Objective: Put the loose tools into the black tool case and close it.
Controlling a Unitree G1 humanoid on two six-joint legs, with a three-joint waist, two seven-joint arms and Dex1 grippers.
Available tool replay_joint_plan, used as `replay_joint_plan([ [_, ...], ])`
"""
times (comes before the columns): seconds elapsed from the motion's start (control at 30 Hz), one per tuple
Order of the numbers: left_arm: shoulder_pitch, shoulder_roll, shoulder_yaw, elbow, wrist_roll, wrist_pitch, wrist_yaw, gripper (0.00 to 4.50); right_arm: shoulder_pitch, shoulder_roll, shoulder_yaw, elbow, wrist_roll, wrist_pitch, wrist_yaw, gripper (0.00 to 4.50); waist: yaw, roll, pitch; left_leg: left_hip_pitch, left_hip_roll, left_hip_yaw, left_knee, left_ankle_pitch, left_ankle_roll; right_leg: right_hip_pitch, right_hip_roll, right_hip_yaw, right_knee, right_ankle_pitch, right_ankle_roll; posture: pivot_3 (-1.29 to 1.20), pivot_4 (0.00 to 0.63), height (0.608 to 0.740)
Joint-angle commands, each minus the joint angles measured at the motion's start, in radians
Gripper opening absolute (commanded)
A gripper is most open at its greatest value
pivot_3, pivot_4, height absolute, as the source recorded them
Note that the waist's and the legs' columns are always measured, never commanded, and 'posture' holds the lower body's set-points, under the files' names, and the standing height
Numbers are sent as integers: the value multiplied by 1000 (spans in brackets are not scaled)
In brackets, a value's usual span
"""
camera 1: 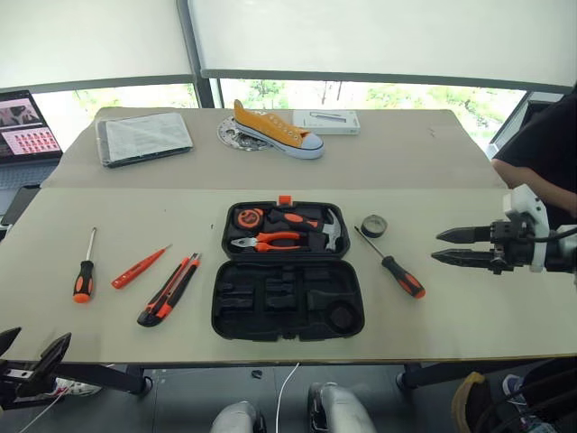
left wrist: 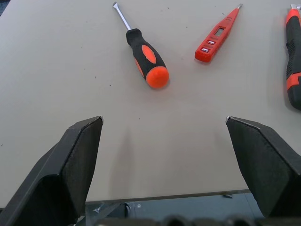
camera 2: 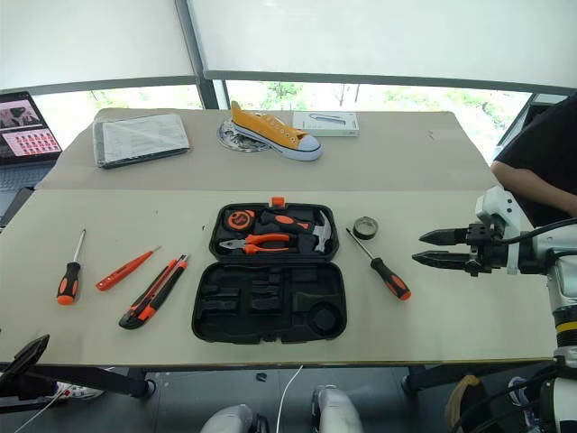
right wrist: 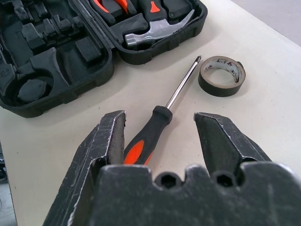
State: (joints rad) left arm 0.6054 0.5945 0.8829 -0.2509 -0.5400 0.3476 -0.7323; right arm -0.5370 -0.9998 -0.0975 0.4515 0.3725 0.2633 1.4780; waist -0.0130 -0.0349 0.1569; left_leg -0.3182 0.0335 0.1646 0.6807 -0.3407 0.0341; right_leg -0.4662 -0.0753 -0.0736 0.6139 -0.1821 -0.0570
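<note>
Near edge, lower left of the head view: left gripper [camera 1: 32, 354], its 2 fingers spread wide and empty, low at the table [camera 1: 469, 316] edge. At right of frame: right gripper [camera 1: 448, 246], fingers parted, holding nothing, above the table and close to the Phillips screwdriver [camera 1: 391, 265]. Centre: black tool case [camera 1: 287, 299] lying open, near half with bare recesses, far half holding pliers [camera 1: 267, 240], hammer [camera 1: 329, 230] and tape measure [camera 1: 247, 217]. Left of the case: utility knife [camera 1: 169, 289], tester screwdriver [camera 1: 139, 267] and flat-blade screwdriver [camera 1: 85, 272]. Right of the far half: tape roll [camera 1: 373, 225], near the Phillips tip. Far table, upper frame: grey folder [camera 1: 144, 137], orange sneaker [camera 1: 275, 131], laptop [camera 1: 27, 126].
</note>
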Motion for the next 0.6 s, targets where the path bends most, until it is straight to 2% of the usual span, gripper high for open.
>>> replay_joint_plan([
  [0.03,10,15,21,-41,-1,14,17,4500,-23,-5,-19,-15,0,0,-7,3293,0,0,0,0,0,0,0,0,0,0,0,0,0,0,0,0,150,733],
  [0.17,-52,59,18,-106,-72,151,75,4500,-52,11,-25,-59,18,17,-33,3293,0,0,0,0,0,0,0,0,0,0,0,0,0,0,0,0,150,733],
  [0.33,-139,146,20,-153,-159,353,133,4500,-56,23,-36,-229,97,143,-39,3293,1,1,0,1,0,-1,2,1,-2,0,0,0,4,1,-1,0,150,733],
  [0.47,-273,237,-39,-86,-162,506,214,4500,-25,41,-37,-439,183,246,-69,3293,2,0,0,1,0,-1,2,2,-3,0,0,0,7,0,-2,0,150,733],
  [0.6,-491,319,-165,98,-104,622,309,4500,-33,89,-31,-626,248,295,-138,3293,4,0,0,2,-1,0,2,3,-6,-1,1,0,11,-1,-3,0,150,733],
])
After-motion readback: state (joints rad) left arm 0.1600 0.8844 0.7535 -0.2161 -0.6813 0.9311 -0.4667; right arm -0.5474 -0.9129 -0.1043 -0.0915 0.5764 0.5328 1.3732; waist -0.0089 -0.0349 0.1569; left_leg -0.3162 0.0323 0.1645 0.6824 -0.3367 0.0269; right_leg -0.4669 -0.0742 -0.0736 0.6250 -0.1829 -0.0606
